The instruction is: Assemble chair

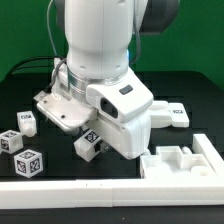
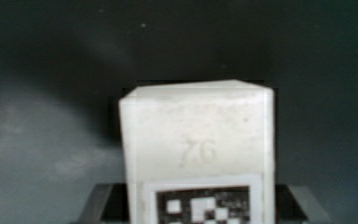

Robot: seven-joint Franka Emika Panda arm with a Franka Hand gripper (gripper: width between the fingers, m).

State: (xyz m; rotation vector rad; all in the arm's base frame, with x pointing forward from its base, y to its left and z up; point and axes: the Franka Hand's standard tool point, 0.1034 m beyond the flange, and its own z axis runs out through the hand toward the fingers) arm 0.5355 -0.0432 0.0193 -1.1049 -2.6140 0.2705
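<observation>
Exterior view: white arm (image 1: 100,60) fills the centre, wrist down low over the black bench (image 1: 25,95). A tagged block (image 1: 90,146) sits under the wrist, at about 7 o'clock of the arm's bulk, tilted, on or just off the bench; I cannot tell which. Three small cubes (image 1: 27,122) (image 1: 11,141) (image 1: 30,161) lie loose at 8 o'clock, apart from each other and from the block. A flat slab (image 1: 172,113) lies at 3 o'clock, and a pegged piece (image 1: 180,160) at 4 o'clock, next to the border rail (image 1: 80,190), which runs along 6 o'clock.

Wrist view: the same tagged block (image 2: 194,125) is close up, with "76" moulded on its face. Its tag end sits between the dark pads (image 2: 108,202). Jaws: they flank the block and are clenched on it.
</observation>
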